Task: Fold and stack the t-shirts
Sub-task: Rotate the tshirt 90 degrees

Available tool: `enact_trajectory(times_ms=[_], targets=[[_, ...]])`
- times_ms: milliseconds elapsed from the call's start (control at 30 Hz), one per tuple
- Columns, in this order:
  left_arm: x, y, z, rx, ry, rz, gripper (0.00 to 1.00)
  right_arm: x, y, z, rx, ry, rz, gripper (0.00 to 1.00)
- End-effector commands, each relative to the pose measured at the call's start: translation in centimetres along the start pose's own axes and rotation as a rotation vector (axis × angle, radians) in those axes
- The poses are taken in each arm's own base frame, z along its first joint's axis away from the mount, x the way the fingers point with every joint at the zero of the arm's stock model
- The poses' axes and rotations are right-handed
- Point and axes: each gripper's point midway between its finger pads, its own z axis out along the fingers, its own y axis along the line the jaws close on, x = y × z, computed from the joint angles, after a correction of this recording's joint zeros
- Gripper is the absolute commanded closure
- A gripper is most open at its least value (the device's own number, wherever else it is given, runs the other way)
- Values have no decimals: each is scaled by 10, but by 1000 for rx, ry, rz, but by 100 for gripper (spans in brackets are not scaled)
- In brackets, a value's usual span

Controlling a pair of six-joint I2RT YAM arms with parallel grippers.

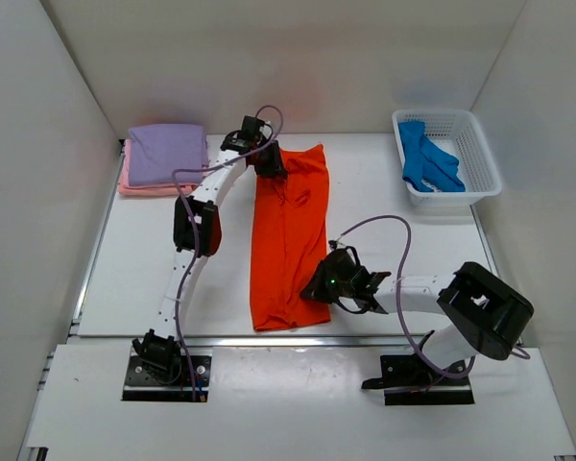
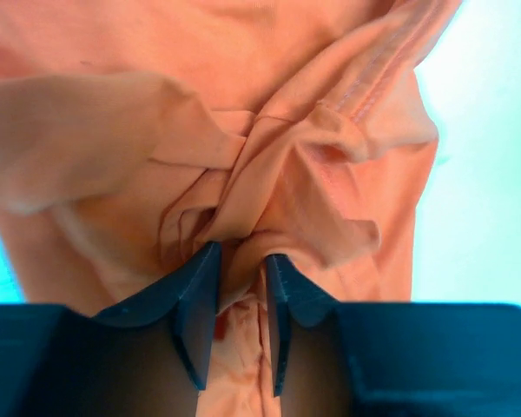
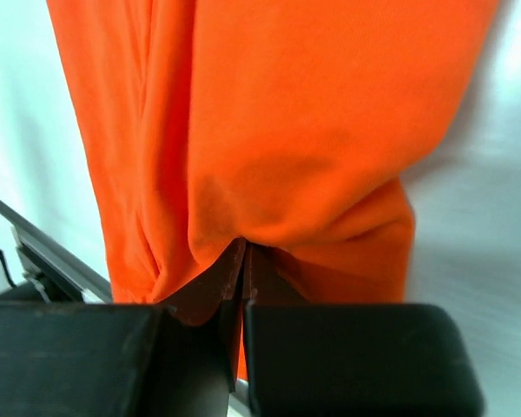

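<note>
At the far left of the table (image 1: 144, 279) we see the lavender-purple t-shirt (image 1: 166, 152), folded and lying on the pink t-shirt (image 1: 132, 185), whose edge shows beneath it. Just to their right, the left gripper (image 1: 269, 165) sits at the far left corner of the orange-red t-shirt (image 1: 288, 240). In the left wrist view its fingers (image 2: 195, 291) stand close together, with a bunched fold of the orange cloth loose in the narrow gap between them. Creased cloth spreads out beyond the tips.

The shirt itself lies as a long, narrow strip down the middle of the table, running from the far side toward the near edge. At its near right edge we find the right gripper (image 1: 319, 285). In the right wrist view its fingers (image 3: 207, 294) are pressed together on a pinch of the fabric, and the rest of the cloth spreads out beyond them.

Well apart, at the far right, stands the white mesh basket (image 1: 457, 198) with the blue t-shirt (image 1: 427, 165) lying inside it.
</note>
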Motion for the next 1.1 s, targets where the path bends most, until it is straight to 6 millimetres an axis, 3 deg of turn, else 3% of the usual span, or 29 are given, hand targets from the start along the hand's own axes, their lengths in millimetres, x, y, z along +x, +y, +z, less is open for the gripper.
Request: enact_trajectory(times_ms=[0, 67, 100, 133, 200, 267, 333, 400, 433, 500, 533, 600, 633, 700, 767, 867, 1067], targets=[[-62, -12, -53, 92, -139, -48, 60, -12, 6, -8, -67, -51, -106, 100], [-82, -38, -96, 180, -186, -58, 52, -15, 17, -17, -115, -53, -130, 100], [-84, -42, -103, 194, -196, -52, 49, -15, 24, -21, -141, -40, -162, 99], [-91, -55, -127, 215, -225, -34, 45, -20, 33, -24, -147, -48, -191, 96], [-86, -65, -150, 220, -218, -18, 38, -21, 50, -32, -183, -56, -246, 89], [-66, -72, -175, 188, -189, 24, 31, -35, 74, -43, -233, -99, -291, 85], [-22, -67, -181, 141, -89, 48, 27, -47, 80, -54, -224, -104, -292, 75], [44, -52, -193, 66, -2, 66, 26, -62, 69, -62, -183, -110, -260, 69], [57, -56, -197, 76, -7, 71, 24, -66, 60, -66, -167, -94, -236, 64], [129, -39, -215, 12, 61, 49, 22, -67, 41, -73, -130, -65, -200, 56], [148, -34, -220, -10, 84, 51, 21, -66, 29, -76, -110, -44, -189, 52], [211, -15, -235, -67, 144, 54, 21, -54, 8, -80, -74, 16, -165, 48], [223, -11, -238, -64, 144, 49, 21, -50, 5, -84, -82, 35, -156, 47], [269, 1, -250, -46, 164, 4, 20, -29, -15, -85, -54, 75, -119, 47], [298, 12, -260, -51, 156, -18, 23, -12, -21, -86, -57, 97, -115, 54], [323, 19, -264, -54, 165, -37, 27, 19, -44, -83, -23, 142, -68, 56], [353, 16, -256, -34, 175, -87, 24, 44, -51, -76, -31, 195, -41, 52]])
